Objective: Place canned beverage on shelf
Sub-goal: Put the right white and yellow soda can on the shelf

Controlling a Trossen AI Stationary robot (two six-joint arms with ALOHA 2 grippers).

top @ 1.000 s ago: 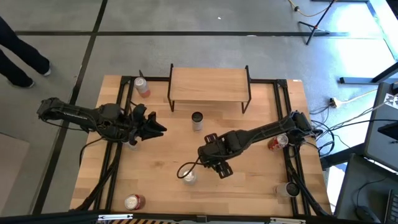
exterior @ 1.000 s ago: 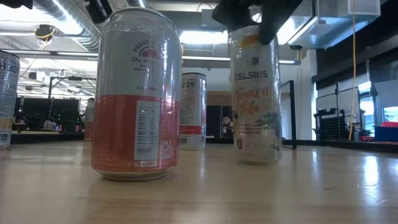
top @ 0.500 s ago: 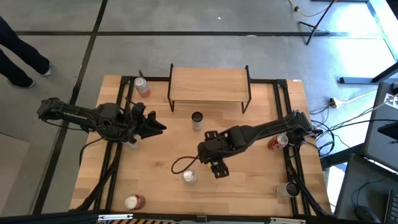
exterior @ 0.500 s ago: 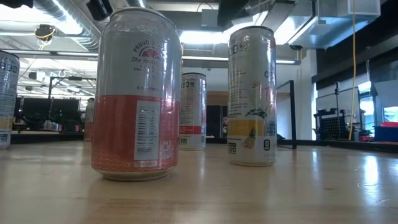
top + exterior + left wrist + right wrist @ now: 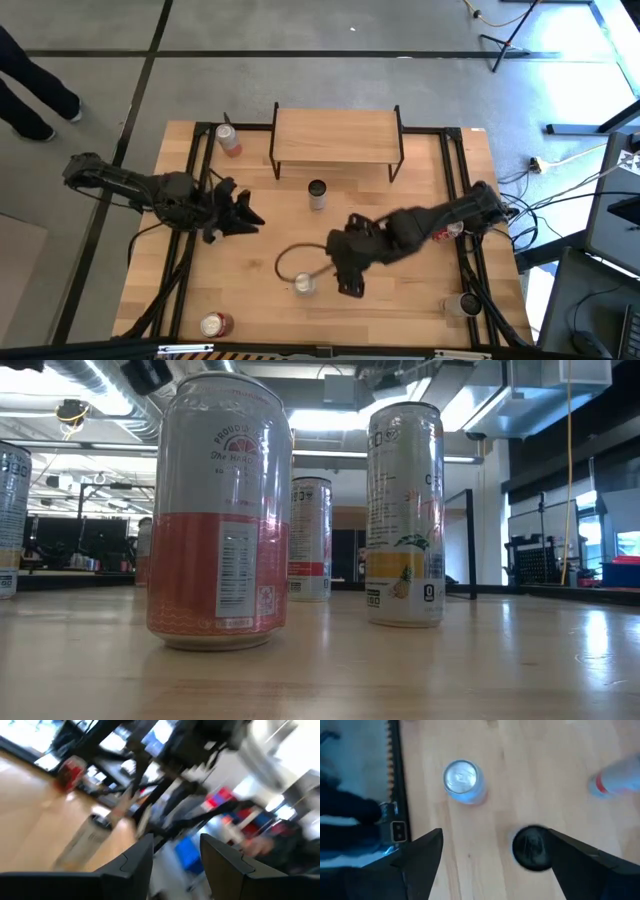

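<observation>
The shelf (image 5: 338, 137) stands at the table's far middle with its top board bare. A white canned beverage (image 5: 304, 284) stands upright on the table near the front middle; it also shows in the low view (image 5: 405, 510). My right gripper (image 5: 346, 283) is open just to its right and touches nothing; its wide-open fingers show in the right wrist view (image 5: 495, 835). My left gripper (image 5: 250, 213) hovers open at the table's left, its fingers apart in the left wrist view (image 5: 172, 855); that view is blurred.
A dark-topped can (image 5: 317, 193) stands before the shelf, and a pink can (image 5: 229, 140) stands at the far left. A red can (image 5: 215, 325) is at the front left, and two cans (image 5: 445, 230) (image 5: 457, 303) are at the right. A cable loop (image 5: 285, 262) hangs from my right gripper above the white can.
The white can has turned about on its spot, showing another side of its label. My right gripper, which showed over the can's top in the low view, has gone out of that view and risen. My left gripper has shifted slightly toward the near edge.
</observation>
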